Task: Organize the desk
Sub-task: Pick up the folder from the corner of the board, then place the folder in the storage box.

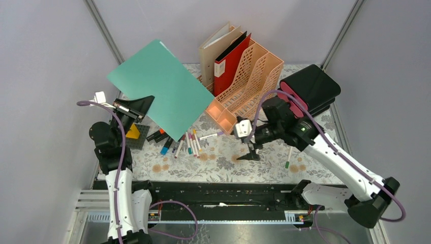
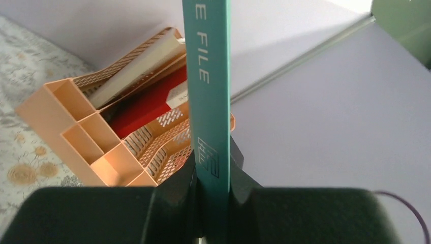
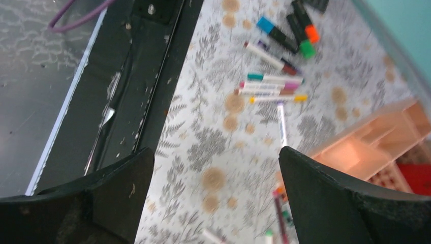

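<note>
The desk (image 1: 228, 165), a tabletop under a whitish cloth printed with grey leaves and orange-brown flowers, lies below both grippers and runs from the arm bases out to the grey walls.

The left gripper (image 1: 137, 107) is clamped tight on the middle of the lower-left edge of a teal file folder (image 1: 160, 89). The folder is held in the air above the desk's left half, sloping up and away from the fingers. In the left wrist view the folder's edge, printed with the word FILE, stands straight up between the two black fingers (image 2: 173, 188).

Beyond that held folder, farther out from the left gripper, stands a peach plastic file rack (image 1: 249, 76). A red binder (image 1: 229, 68) and a beige folder (image 1: 216, 48) stand in its rear slots.

To the right of the right gripper (image 1: 250, 155), near the wall, sits a black case (image 1: 312, 86) with a pink edge.

The right gripper hangs above the middle of the desk with its jaws spread wide and nothing between them; bare cloth shows in the gap in its wrist view.

A cluster of markers (image 1: 178, 142) lies on the cloth to the left of the right gripper, under the folder's low edge. A single green-capped pen (image 1: 287, 157) lies just to its right.
</note>
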Available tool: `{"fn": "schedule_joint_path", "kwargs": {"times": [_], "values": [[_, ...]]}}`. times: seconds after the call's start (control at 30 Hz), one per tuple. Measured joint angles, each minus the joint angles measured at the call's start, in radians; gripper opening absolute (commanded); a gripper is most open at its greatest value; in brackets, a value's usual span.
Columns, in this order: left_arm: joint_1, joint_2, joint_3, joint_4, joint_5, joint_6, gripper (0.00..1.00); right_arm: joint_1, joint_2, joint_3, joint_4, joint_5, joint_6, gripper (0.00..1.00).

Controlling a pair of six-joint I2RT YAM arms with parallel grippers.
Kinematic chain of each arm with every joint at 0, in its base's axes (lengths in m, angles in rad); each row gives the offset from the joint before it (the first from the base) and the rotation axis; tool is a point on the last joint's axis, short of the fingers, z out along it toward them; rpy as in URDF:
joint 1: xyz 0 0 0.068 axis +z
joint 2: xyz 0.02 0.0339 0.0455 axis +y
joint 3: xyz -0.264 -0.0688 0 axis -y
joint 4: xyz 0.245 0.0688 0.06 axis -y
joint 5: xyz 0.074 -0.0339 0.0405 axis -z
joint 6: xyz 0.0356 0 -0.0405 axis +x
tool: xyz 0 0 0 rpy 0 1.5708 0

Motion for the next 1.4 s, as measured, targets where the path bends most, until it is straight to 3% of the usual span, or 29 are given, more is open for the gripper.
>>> {"fn": "schedule_joint_path", "kwargs": {"times": [0.23, 0.37, 0.5, 0.8, 1.03, 1.4], "values": [[-0.001, -0.028, -0.066, 0.271, 0.101, -0.012, 0.0, -0.248, -0.146, -0.192, -0.062, -0.056, -0.063, 1.0], [-0.03, -0.003, -0.107, 0.472, 0.117, -0.058, 0.0, -0.283, -0.188, -0.234, -0.058, -0.016, -0.072, 1.0], [-0.153, 0.031, -0.121, 0.584, 0.101, -0.042, 0.0, -0.31, -0.192, -0.264, -0.029, 0.062, -0.068, 1.0], [-0.508, 0.13, -0.087, 0.581, -0.054, 0.276, 0.0, -0.391, -0.176, -0.287, 0.008, 0.19, -0.064, 1.0], [-0.674, 0.346, -0.013, 0.584, -0.238, 0.532, 0.0, -0.407, -0.176, -0.295, 0.015, 0.226, -0.065, 1.0], [-0.775, 0.573, 0.124, 0.599, -0.402, 0.831, 0.0, -0.412, -0.176, -0.297, 0.015, 0.251, -0.065, 1.0]]}}
